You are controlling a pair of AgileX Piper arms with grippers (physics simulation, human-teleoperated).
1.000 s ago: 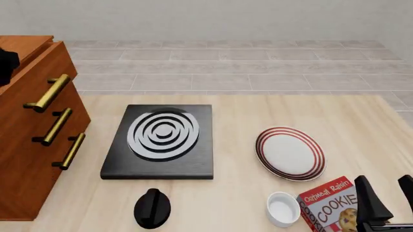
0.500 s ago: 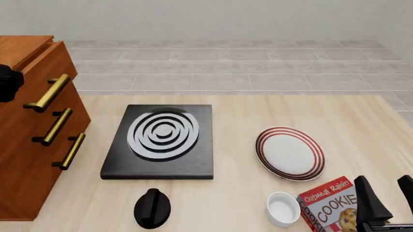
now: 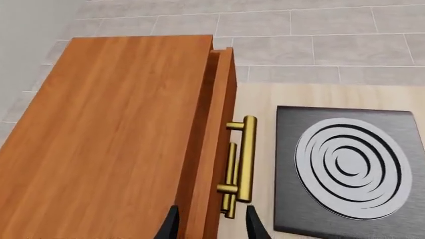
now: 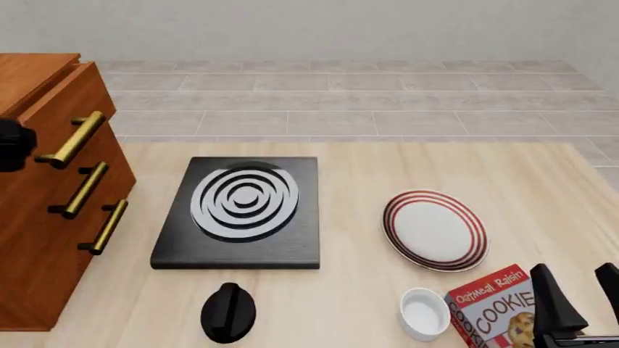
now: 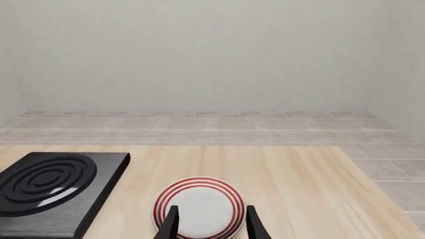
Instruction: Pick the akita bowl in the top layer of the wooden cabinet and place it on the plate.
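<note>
Left wrist view – cabinet: the wooden cabinet (image 3: 126,134) seen from above, its top layer (image 3: 222,99) pulled out only a crack; the brass handle (image 3: 247,157) stands clear of the front.
Left wrist view – tool: the left gripper (image 3: 211,224) hangs over the drawer's front edge, fingers apart, nothing between them.
Left wrist view – bowl: the akita bowl is not visible; presumably inside the drawer.
Left wrist view – neighbour: the black stove slab (image 3: 349,172) lies beside the cabinet.
Front view – layout: the plate (image 4: 434,230) sits bare on the table (image 4: 387,167), well apart from the cabinet, with a white cup (image 4: 425,313) and cookie box (image 4: 493,304) near it.
Front view – right tool: the right gripper (image 4: 580,301) waits at the near edge, fingers spread, empty.
Right wrist view – aim: looks over the plate toward the wall.
Risk: the fingers straddle the panel rather than the handle; closing here may miss the bar, so the pull would slip and the drawer stay shut.
Risk: a skewed pull could jam the drawer.
</note>
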